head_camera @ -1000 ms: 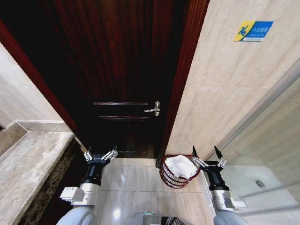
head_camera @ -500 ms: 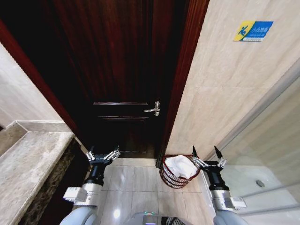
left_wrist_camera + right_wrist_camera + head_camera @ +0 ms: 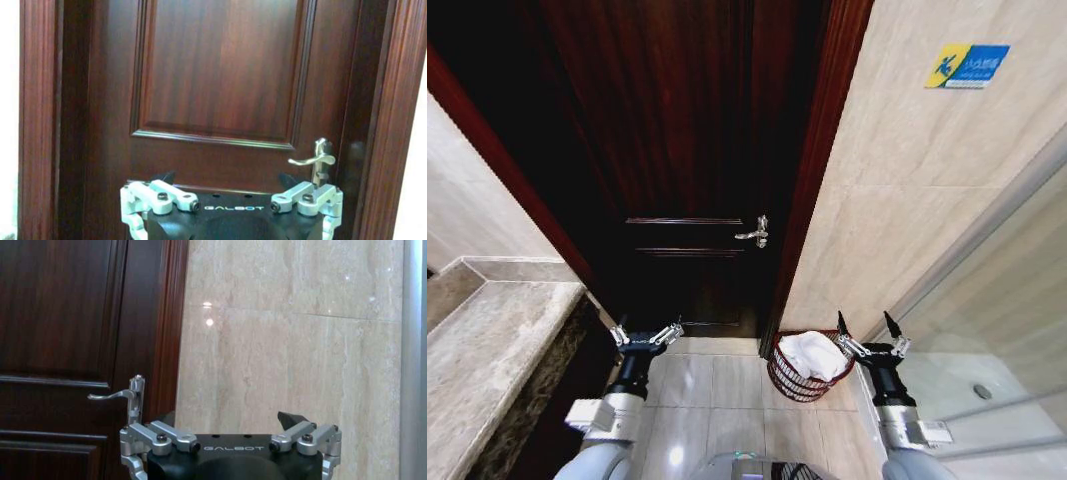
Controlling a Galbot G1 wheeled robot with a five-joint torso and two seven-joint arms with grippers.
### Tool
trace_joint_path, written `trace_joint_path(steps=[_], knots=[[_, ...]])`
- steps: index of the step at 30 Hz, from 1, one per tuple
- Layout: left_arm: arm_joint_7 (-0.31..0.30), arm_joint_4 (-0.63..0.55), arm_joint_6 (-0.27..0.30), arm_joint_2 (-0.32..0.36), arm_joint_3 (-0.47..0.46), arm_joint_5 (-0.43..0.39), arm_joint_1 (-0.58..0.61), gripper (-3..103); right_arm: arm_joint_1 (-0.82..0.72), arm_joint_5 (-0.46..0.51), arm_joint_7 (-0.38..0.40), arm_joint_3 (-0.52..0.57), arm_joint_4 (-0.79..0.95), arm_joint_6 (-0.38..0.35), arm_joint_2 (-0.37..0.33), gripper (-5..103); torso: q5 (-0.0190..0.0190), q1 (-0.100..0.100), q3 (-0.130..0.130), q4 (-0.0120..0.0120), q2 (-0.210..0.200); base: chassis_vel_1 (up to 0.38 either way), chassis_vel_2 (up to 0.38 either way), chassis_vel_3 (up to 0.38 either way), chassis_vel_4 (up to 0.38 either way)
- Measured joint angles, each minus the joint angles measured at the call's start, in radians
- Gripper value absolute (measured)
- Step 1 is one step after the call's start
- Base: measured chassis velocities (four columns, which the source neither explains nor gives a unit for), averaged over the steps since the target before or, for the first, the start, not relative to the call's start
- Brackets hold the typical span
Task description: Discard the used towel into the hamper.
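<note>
Hamper point(image 3: 805, 372) on the floor tiles at the foot of the beige wall, just right of the dark door point(image 3: 689, 160), white towel point(image 3: 811, 354) heaped inside and covering most of its interior; its right rim partly hidden behind the right end effector point(image 3: 867, 333). Right end effector raised just beside the hamper, fingers apart, holding nothing. Left end effector point(image 3: 644, 331) low before the door, fingers spread and empty; door handle point(image 3: 312, 161) beyond it.

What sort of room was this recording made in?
Most likely a bathroom, perhaps in a hotel: a marble vanity counter, a glass shower screen over a drain, a wet-floor sign, and a wire hamper holding a white towel.
</note>
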Motion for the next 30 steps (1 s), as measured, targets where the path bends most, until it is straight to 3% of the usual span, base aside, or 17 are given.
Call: trace_joint_path(steps=[30], knots=[[0.001, 0.000, 0.001, 0.001, -0.001, -0.001, 0.000, 100, 0.000, 0.000, 0.000, 0.000, 0.000, 0.000, 0.000, 100, 0.0000, 0.000, 0.000, 0.0000, 0.000, 0.000, 0.000, 0.000, 0.000]])
